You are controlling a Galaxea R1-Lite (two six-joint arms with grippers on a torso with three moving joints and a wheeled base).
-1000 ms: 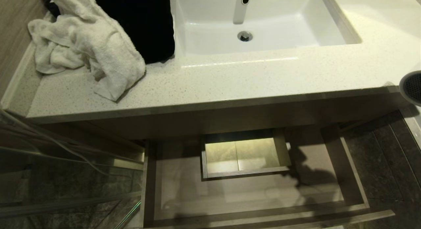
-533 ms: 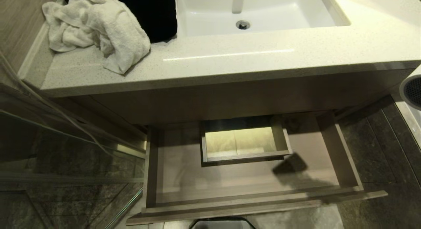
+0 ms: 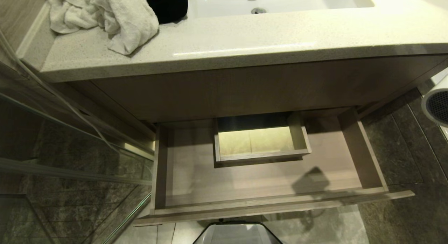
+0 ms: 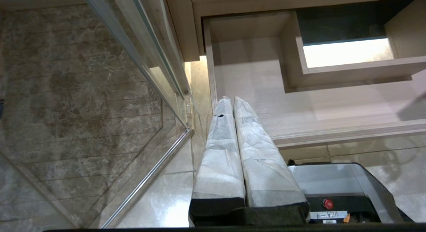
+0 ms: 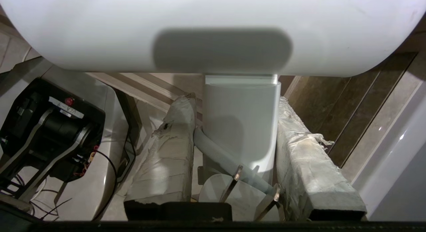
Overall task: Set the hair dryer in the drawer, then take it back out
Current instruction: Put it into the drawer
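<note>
The white hair dryer (image 3: 434,102) pokes in at the right edge of the head view, its dark mesh grille facing the drawer; it hangs above the dark floor, right of the drawer. In the right wrist view my right gripper (image 5: 234,105) is shut on the dryer's handle (image 5: 241,125), with the barrel (image 5: 213,25) across the fingertips and the cord and plug by the palm. The light-wood drawer (image 3: 266,188) stands pulled out under the counter, nothing on its floor, with a boxed cutout (image 3: 260,139) at its back. My left gripper (image 4: 232,100) hangs shut and parked near the drawer's front left corner.
A white towel (image 3: 112,16) and a black item (image 3: 164,4) lie on the speckled counter (image 3: 280,37) left of the sink (image 3: 280,0). A glass shower panel (image 3: 70,167) stands left of the drawer. My base (image 3: 238,233) sits just before the drawer front.
The head view has sunk and tipped down, so the counter and sink slid up the picture and the drawer shows more fully. The dryer's shadow moved toward the drawer's front.
</note>
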